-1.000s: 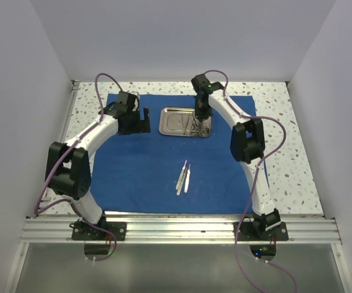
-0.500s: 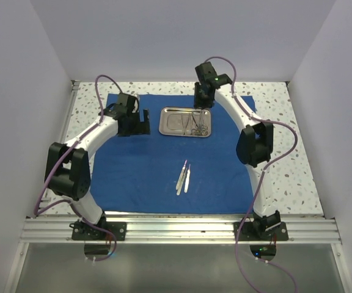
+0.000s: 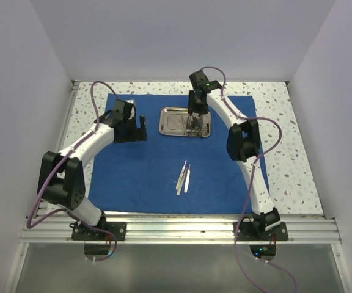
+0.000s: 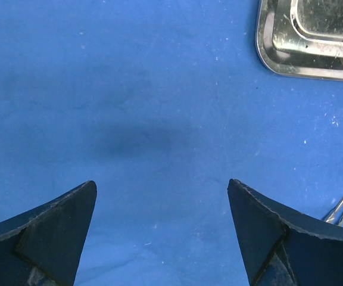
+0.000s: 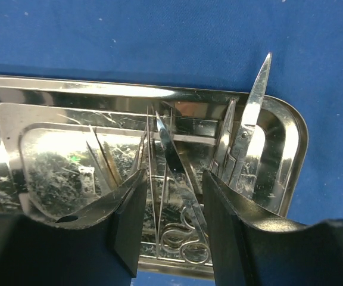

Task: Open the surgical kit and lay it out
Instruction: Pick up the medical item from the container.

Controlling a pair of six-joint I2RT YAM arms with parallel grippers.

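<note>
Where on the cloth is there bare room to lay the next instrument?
Bare cloth lies between the tweezers and the left arm, and between the tweezers and the right arm. The tray is crowded, with the right pincer over it.

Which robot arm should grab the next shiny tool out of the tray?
Probably the right. The right gripper hangs directly over the steel tray, jaws parted around the scissors lying inside. The left gripper hovers open over bare blue cloth, off to the tray's side.
</note>
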